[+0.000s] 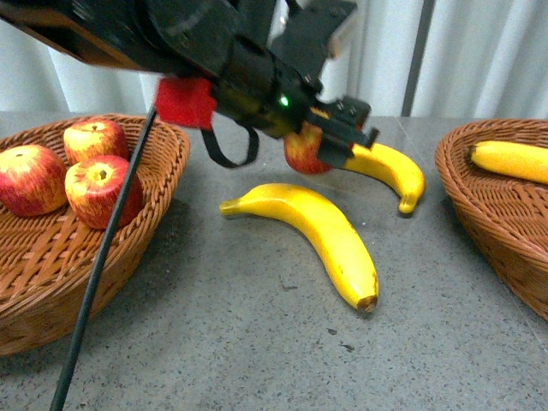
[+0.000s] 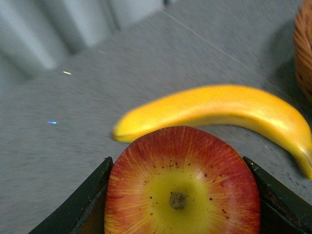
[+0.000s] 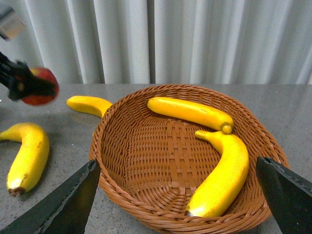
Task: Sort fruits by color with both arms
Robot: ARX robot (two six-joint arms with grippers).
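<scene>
Well right of the wicker apple basket (image 1: 175,145), a red apple (image 1: 301,152) is clamped tight in the left gripper (image 1: 324,145), seemingly lifted; the basket is judged leftward, nearest that arm.

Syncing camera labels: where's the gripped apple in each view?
Front: apple at centre, upper half, in the left gripper.
Left wrist: apple close up, between the fingers.
Right wrist: apple far off beyond the basket, in the same gripper.
Shared landmark: the banana lying right beside the apple.
</scene>
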